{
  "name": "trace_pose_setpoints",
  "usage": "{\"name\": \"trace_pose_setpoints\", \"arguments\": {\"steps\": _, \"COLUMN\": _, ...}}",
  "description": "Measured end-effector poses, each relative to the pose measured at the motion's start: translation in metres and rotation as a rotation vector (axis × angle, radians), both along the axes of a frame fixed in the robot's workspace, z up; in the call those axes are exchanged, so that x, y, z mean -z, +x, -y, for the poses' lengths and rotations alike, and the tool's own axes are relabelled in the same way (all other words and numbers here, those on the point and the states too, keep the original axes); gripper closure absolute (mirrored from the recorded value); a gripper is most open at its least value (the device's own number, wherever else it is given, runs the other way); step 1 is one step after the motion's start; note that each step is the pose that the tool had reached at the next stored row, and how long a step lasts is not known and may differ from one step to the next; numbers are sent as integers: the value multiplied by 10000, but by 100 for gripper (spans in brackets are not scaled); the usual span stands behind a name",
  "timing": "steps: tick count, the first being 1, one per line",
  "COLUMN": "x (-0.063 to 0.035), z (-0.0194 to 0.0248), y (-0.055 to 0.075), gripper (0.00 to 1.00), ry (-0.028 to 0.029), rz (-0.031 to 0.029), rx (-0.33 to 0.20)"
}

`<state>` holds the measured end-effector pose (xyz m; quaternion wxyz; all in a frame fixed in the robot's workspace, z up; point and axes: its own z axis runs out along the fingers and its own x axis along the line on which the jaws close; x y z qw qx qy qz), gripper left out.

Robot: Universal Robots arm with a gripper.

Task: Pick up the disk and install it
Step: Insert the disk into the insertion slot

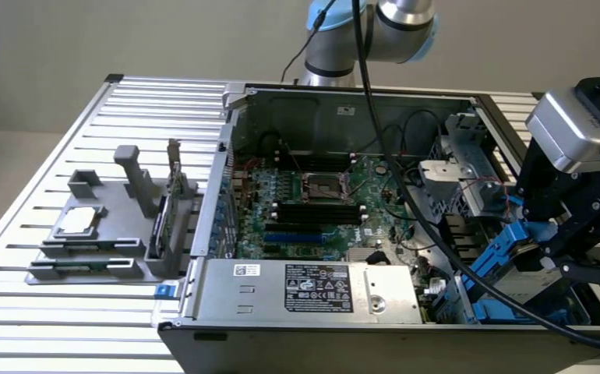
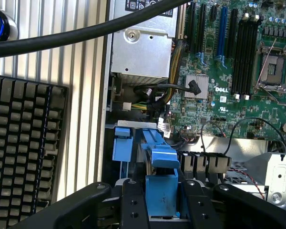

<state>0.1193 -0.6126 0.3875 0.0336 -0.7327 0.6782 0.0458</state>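
The disk (image 1: pixel 510 253) is a silver-grey drive in blue carrier rails. It is tilted at the front corner of the open computer case (image 1: pixel 227 156), on the exterior view's right, over the drive bay. My gripper (image 1: pixel 548 251) is shut on it from the case's outer side. In the wrist view, my two black fingers (image 2: pixel 133 202) press against the sides of the disk's blue end (image 2: pixel 161 188). The exterior view shows the disk's metal body below my gripper. Blue bay rails (image 2: pixel 122 145) lie just ahead of the disk.
The case holds a motherboard (image 1: pixel 311 199), a silver power supply (image 1: pixel 311 287) and a metal drive cage (image 1: pixel 454 175). Black cables (image 1: pixel 425 226) run from the arm across the case. A grey fixture (image 1: pixel 103 249) with a small chip stands at the exterior view's left. A keyboard (image 2: pixel 24 138) lies beside the case.
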Motion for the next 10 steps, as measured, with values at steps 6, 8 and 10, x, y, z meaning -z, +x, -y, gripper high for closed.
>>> {"name": "trace_pose_setpoints", "arguments": {"steps": 6, "x": 0, "z": 0, "y": 0, "gripper": 68, "ry": 0, "rz": 0, "rx": 0}}
{"name": "trace_pose_setpoints", "arguments": {"steps": 8, "x": 0, "z": 0, "y": 0, "gripper": 68, "ry": 0, "rz": 0, "rx": 0}}
{"name": "trace_pose_setpoints", "arguments": {"steps": 10, "x": 0, "z": 0, "y": 0, "gripper": 68, "ry": 0, "rz": 0, "rx": -1}}
